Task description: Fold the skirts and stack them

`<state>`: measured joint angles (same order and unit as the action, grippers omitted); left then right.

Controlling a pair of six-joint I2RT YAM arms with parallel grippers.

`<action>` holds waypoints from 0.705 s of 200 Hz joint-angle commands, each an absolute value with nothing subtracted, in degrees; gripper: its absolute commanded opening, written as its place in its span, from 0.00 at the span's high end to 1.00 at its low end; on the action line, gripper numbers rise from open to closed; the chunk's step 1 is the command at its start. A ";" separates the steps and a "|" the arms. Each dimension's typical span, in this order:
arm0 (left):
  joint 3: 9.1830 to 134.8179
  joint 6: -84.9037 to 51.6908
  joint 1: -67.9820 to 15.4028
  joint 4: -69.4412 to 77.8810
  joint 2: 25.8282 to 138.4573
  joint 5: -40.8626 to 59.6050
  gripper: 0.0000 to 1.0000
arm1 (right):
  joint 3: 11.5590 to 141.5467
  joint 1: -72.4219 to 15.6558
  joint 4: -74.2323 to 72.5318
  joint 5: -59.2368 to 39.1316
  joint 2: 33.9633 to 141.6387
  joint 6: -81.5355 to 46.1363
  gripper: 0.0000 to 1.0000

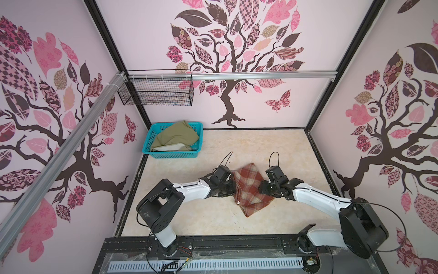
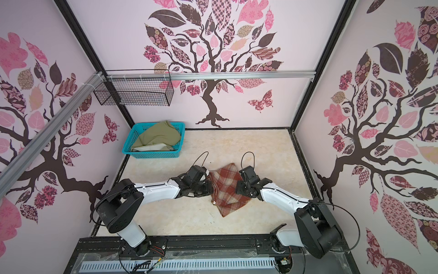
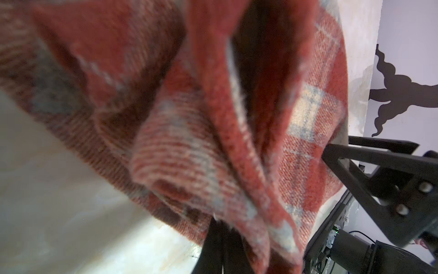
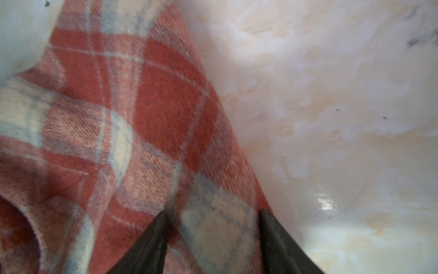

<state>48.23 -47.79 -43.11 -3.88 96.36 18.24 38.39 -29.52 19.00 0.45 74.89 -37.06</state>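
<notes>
Marbled tabletop (image 1: 213, 220): left fingers (image 3: 213, 251) pinch plaid skirt (image 1: 251, 189); olive skirt (image 1: 177, 137) in basket (image 1: 173, 155).

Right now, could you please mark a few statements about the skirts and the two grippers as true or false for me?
1. The olive skirt lies in the turquoise basket. True.
2. The plaid skirt is stacked on the olive skirt. False: it lies on the table, apart from the basket.
3. The right gripper has its jaws open over the plaid skirt. True.
4. The left gripper is open and clear of the cloth. False: it is shut on the plaid skirt's edge.
</notes>
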 commanded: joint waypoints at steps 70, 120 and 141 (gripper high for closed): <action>46.19 -48.05 -43.08 0.99 94.49 18.48 1.00 | 51.45 -38.34 20.14 0.54 74.88 -36.05 0.35; 44.25 -49.66 -43.07 4.99 95.00 19.71 1.00 | 48.95 -40.64 14.27 -3.33 78.99 -38.41 0.36; 44.04 -49.99 -43.11 5.61 95.27 19.95 1.00 | 48.36 -41.19 12.68 -4.84 80.76 -38.41 0.34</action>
<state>45.23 -49.41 -43.11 2.46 95.61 18.76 48.51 -40.34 15.62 -2.39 78.56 -37.56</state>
